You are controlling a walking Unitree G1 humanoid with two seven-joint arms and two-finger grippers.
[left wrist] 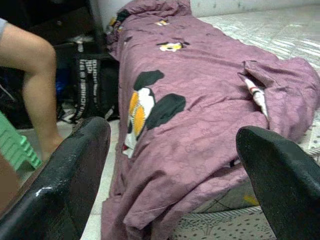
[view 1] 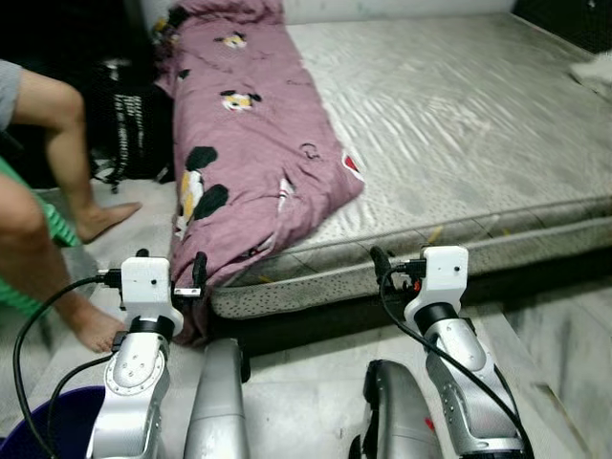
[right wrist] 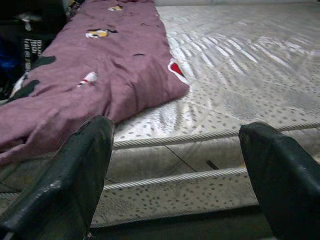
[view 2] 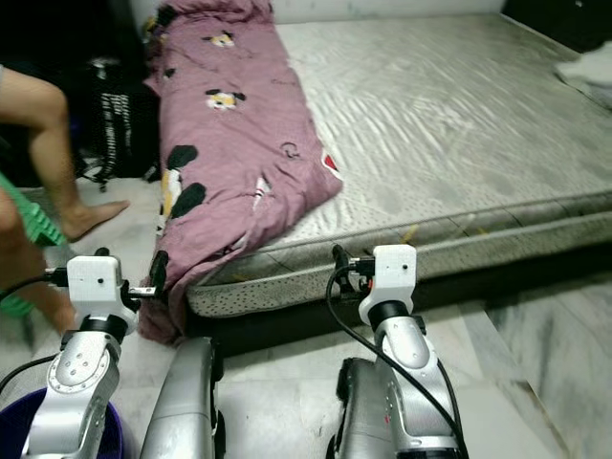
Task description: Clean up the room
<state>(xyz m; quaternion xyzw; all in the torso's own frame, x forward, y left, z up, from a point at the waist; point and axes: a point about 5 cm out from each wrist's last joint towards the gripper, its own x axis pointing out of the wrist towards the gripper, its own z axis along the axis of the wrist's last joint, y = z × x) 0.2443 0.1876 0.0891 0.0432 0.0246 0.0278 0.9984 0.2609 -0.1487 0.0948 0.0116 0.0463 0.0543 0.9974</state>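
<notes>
A mauve blanket printed with cartoon figures lies in a long heap along the left side of the bare grey mattress, its lower end spilling over the mattress edge toward the floor. My left gripper is held low in front of that hanging end, fingers wide apart and nothing between them. My right gripper faces the mattress side further right, also open and empty. Both silver arms are raised before the bed.
A person's bare legs stand on the floor at the left, beside a green stool. A black patterned bag leans by the bed's left side. A blue bucket rim sits at my lower left. White cloth lies on the mattress's far right.
</notes>
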